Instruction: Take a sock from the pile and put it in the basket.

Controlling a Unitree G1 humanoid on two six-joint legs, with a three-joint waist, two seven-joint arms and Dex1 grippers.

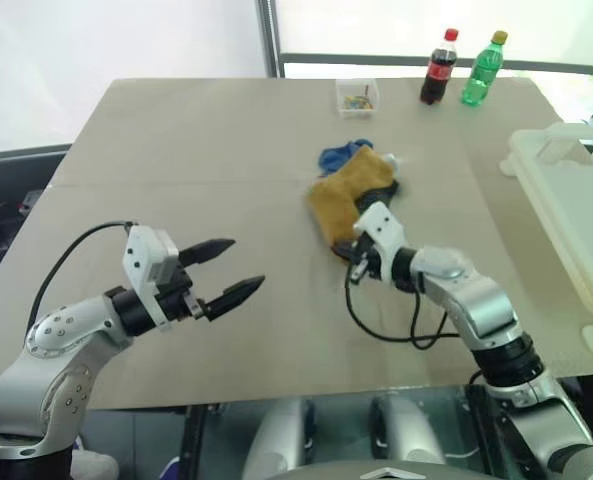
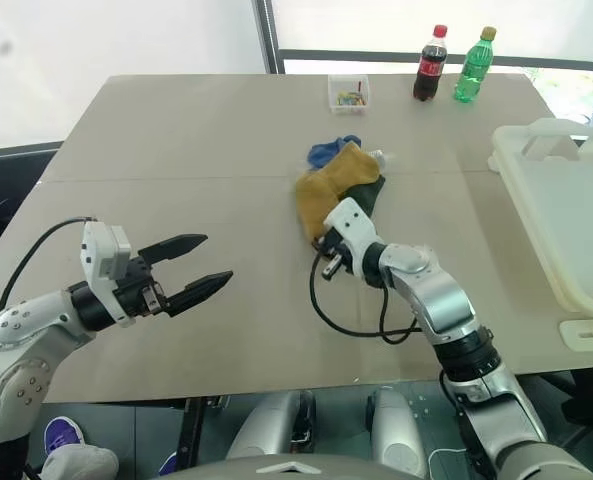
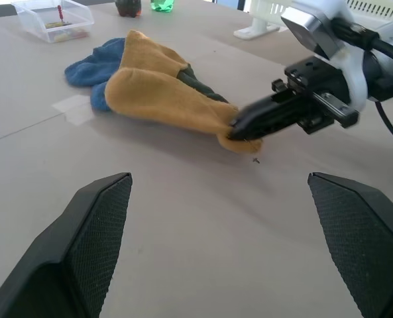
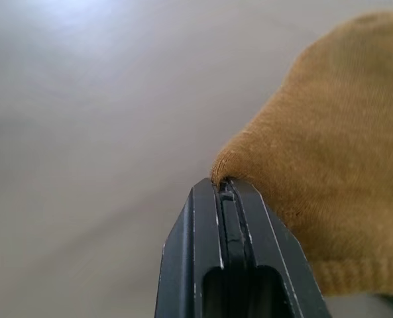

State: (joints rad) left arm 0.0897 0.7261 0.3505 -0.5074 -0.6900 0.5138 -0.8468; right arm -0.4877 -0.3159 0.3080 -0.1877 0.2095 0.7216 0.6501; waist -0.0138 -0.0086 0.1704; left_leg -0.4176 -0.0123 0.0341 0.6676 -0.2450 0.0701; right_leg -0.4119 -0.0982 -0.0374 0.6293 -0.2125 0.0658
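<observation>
The right claw (image 3: 246, 127) is pinching the near edge of the mustard sock (image 1: 344, 195), at the pile's six o'clock on the table (image 1: 226, 140). Lift high before swinging toward the basket (image 1: 576, 200) at three o'clock, so the sock clears the rim. The left claw (image 1: 231, 270) is spread, idle.

Silver-grey jointed metal arms here, rounded shells dotted with small dark screws. White boxy wrist blocks on each, and a black looping cable trailing from both. The left gripper (image 1: 234, 279) shows tapered black fingers; their inner pads (image 3: 97, 238) are finely textured.
</observation>
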